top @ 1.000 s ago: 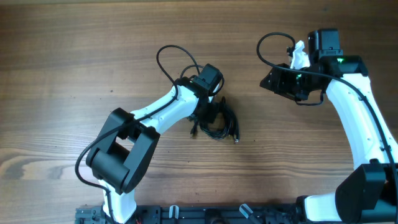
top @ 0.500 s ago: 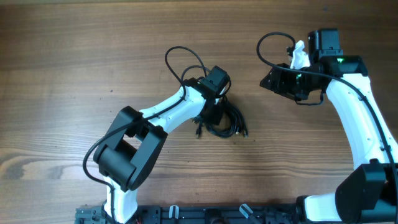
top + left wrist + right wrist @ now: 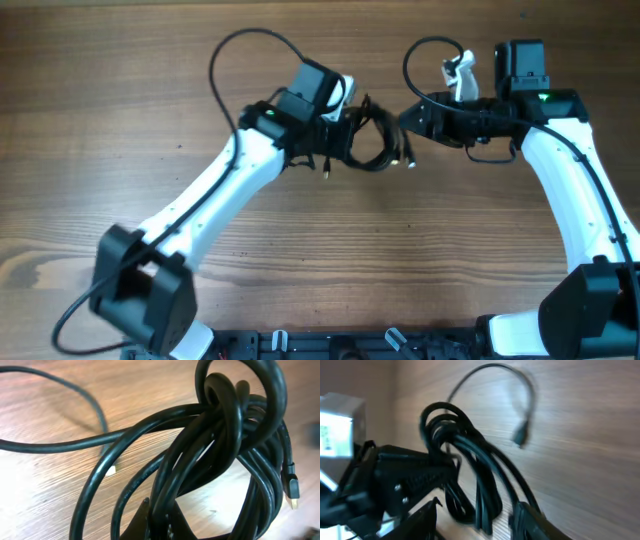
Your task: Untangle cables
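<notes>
Cables: one tangled bundle, clamped in left gripper. Right gripper just beside bundle, jaws apart, strands between them.

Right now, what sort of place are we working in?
Probably a robotics lab bench, not a home: a wooden table, a white left arm and right arm mounted at its front edge, and just a bundle of black cables to practise on.

Warm brown wood-grain table fills the whole view, softly and evenly lit. Down at six o'clock, a black rail lines its edge.
</notes>
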You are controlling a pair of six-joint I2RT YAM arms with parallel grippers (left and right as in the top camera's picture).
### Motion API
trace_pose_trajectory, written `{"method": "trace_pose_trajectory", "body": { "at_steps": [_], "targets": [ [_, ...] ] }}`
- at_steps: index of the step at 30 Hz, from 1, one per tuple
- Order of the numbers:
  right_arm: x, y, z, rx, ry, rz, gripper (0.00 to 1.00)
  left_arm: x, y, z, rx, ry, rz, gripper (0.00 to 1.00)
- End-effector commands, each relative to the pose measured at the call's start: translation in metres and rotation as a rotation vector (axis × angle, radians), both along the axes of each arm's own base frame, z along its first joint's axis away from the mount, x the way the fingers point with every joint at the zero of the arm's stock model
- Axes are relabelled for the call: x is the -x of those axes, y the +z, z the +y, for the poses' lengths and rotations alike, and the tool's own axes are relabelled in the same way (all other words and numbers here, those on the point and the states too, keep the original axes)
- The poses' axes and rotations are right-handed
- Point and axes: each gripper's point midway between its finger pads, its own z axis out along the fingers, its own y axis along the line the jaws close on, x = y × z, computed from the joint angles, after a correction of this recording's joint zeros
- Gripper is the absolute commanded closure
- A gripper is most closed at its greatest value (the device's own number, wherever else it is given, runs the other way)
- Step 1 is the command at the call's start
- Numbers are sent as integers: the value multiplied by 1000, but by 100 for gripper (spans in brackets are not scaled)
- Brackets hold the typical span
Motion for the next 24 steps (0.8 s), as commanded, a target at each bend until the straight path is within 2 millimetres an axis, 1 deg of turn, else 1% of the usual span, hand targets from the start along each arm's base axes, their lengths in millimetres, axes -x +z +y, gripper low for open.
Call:
{"method": "trace_pose_trajectory", "body": {
  "at_steps": [1,3,4,7,10,11,14,15,17,19,22,24],
  "targets": [
    [4,25,31,-141,118,-61,49,7,22,-13,135,-30,40,96],
    [3,33,39,-170,143,-90,52,6,22,-12,139,-18,45,96],
    [2,34,40,-173,139,-93,52,5,23,-13,142,-16,43,96],
    [-2,40,40,-177,121,-111,58,4,23,-12,140,-13,38,96],
    [-14,44,29,-95,27,-137,60,0,21,-8,116,6,23,96],
    [-18,50,22,-53,-13,-164,60,-1,21,-7,111,16,21,96],
    [-15,67,18,-38,-29,-221,58,-3,21,-6,113,45,28,96],
    [-13,68,19,-39,-27,-217,57,-4,20,-5,115,64,33,96],
    [-8,64,25,-40,-14,-192,58,-6,22,-6,131,92,41,96],
    [-1,59,37,-39,17,-177,58,-8,24,-7,150,122,54,96],
    [1,41,43,24,-50,-104,61,-7,26,-10,186,155,90,96],
    [0,32,44,59,-86,-70,64,-2,31,-19,235,115,109,96]
  ]
}}
